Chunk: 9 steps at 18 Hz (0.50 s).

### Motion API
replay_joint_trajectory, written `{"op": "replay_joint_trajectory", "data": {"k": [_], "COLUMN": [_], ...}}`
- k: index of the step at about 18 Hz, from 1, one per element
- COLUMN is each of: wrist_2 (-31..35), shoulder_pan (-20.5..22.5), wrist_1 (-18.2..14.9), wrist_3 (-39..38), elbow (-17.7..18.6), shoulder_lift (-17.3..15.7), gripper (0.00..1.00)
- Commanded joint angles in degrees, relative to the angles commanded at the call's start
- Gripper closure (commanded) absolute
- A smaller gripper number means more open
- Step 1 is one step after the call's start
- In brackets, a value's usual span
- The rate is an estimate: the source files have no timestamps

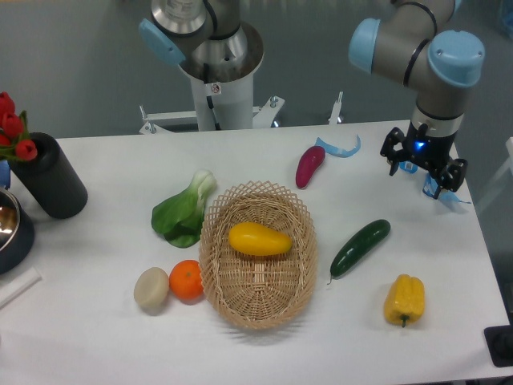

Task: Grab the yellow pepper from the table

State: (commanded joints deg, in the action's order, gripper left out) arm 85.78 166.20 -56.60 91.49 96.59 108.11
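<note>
My gripper (423,170) hangs over the far right part of the table (96,337), its 2 fingers spread apart with nothing between them. The yellow pepper (404,299) lies near the right front of the table, on its side as far as I can judge, with its short stem pointing toward the front edge. It sits well apart from my gripper, with the cucumber (360,247) just to its upper left and the wicker basket (257,309) farther left holding a smooth yellow fruit (259,239), which is not my target. I judge this as the approach step: no grasp has begun. Next I need to travel toward the front edge until I am above the pepper, turn my fingers across its narrower lobed width, then descend with the jaws wide.
</note>
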Motion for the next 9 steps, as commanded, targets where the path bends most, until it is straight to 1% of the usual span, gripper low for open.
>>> {"op": "replay_joint_trajectory", "data": {"k": [3,5,6,8,9], "wrist_2": [0.0,-1.3,-3.8,-9.1,-9.6], "shoulder_pan": [-0.1,-0.3,-0.3,0.0,-0.1], "wrist_1": [0.1,0.1,1.0,4.0,4.5], "wrist_3": [0.0,-0.2,-0.2,-1.6,-3.1], "elbow": [-0.3,-0.4,-0.2,0.9,0.7], "shoulder_lift": [0.0,0.1,0.7,1.8,2.1], "gripper": [0.0,0.0,0.0,0.0,0.0]}}
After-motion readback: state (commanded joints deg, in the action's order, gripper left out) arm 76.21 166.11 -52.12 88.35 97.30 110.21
